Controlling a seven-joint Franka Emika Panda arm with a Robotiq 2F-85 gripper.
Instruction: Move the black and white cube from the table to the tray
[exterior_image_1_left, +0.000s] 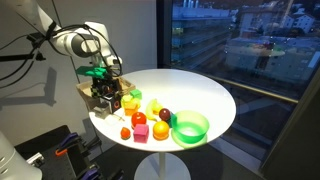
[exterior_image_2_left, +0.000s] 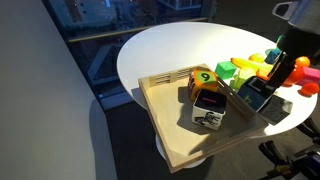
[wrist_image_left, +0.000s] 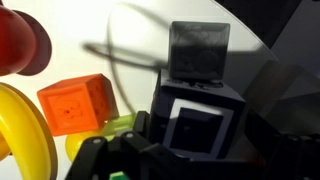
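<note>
arm (exterior_image_1_left: 68, 42): white, jointed; entered from 10 o'clock in an exterior view, elbow bent, forearm sloping toward 4 o'clock.
wrist (exterior_image_1_left: 92, 44): angled downward.
gripper (exterior_image_1_left: 104, 92): dark, pointed straight down, held low.
jaws: fully open.

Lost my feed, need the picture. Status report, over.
Tool low by tray, jaws open. Black and white cube right at tool, grip unconfirmed. Similar cube and yellow block sit in tray.

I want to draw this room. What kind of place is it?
Probably an office or lab high up: a big glass window looks down on city buildings, and a robot arm reaches over a round white table.
</note>
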